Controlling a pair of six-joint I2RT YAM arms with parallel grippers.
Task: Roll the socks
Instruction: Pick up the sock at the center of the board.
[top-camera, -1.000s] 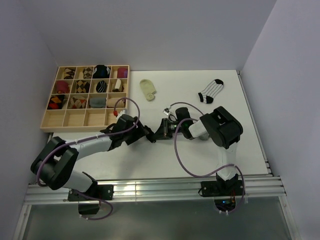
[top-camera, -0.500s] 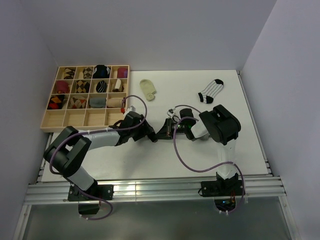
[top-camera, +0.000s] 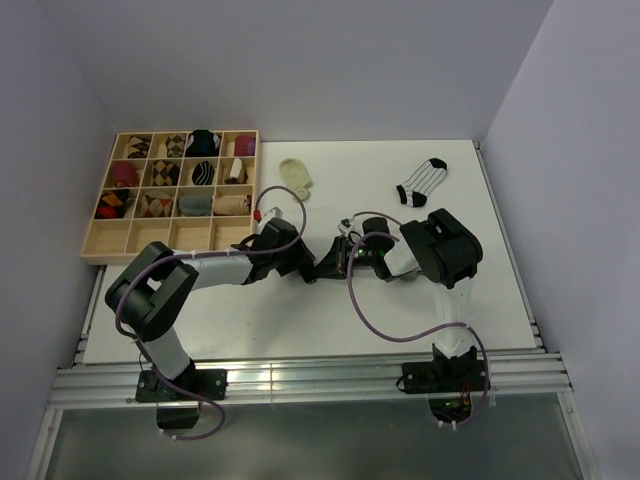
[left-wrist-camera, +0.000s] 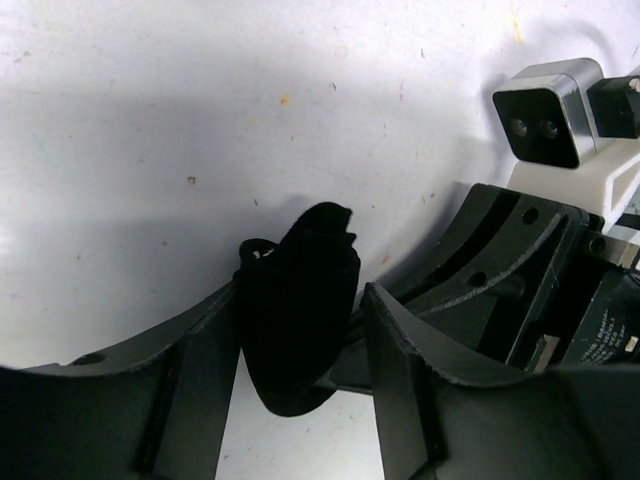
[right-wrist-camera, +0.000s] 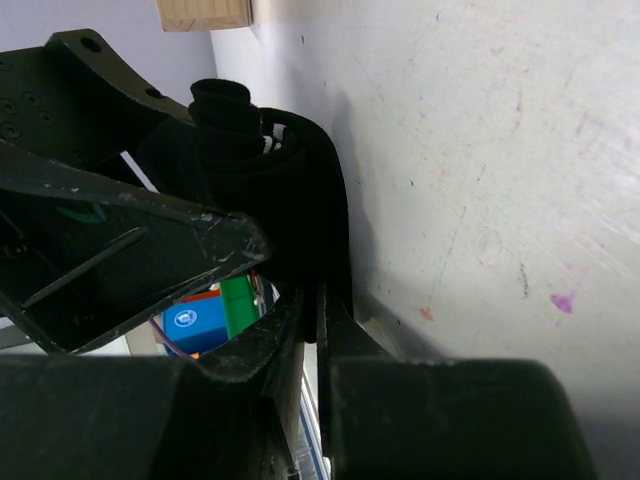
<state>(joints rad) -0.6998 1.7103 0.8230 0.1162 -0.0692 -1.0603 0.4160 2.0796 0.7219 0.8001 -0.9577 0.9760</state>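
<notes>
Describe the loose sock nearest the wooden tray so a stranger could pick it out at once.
Start at the wooden compartment tray at the far left of the white table. Just off its right edge, near the back, one sock lies flat and alone. It is the pale cream sock, plain, unlike the white sock with black stripes farther right.

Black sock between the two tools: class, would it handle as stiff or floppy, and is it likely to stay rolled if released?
Probably floppy: the black sock bulges and folds between the fingers of the left tool. The right tool pinches a thin edge, so it likely squashes easily. Its loose curl suggests it may unroll if released.
</notes>
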